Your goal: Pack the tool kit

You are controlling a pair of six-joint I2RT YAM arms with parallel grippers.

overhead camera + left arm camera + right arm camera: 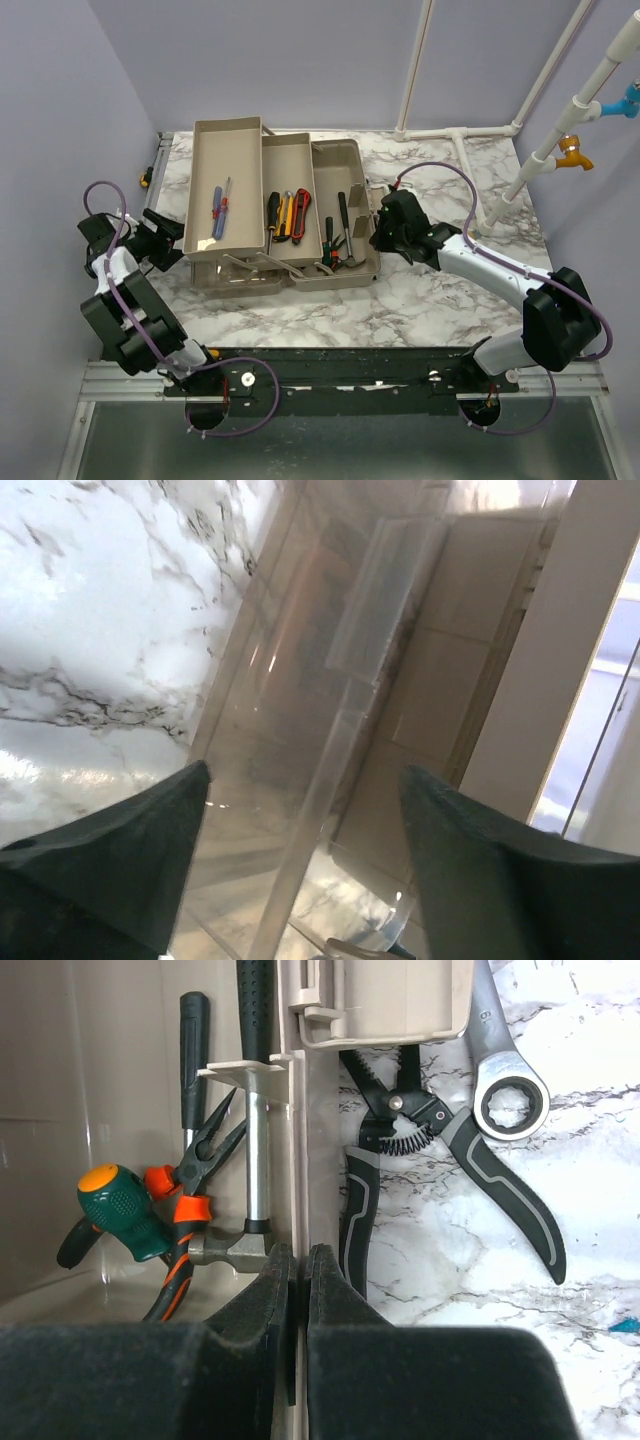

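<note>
- Right gripper (300,1265) clenched on the toolbox (312,1140) wall — hammer (257,1150) inside, pruners (500,1175) and wrench (510,1100) outside.
- Left gripper (303,775) released — fingers spread, facing the toolbox.

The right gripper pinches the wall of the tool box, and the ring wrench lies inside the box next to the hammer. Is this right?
Not quite. The right gripper does pinch the wall of the tool box, but the ring wrench lies outside the box, on the marble table beside the grey-handled cutters; the hammer is inside. The right wrist view shows this.
</note>
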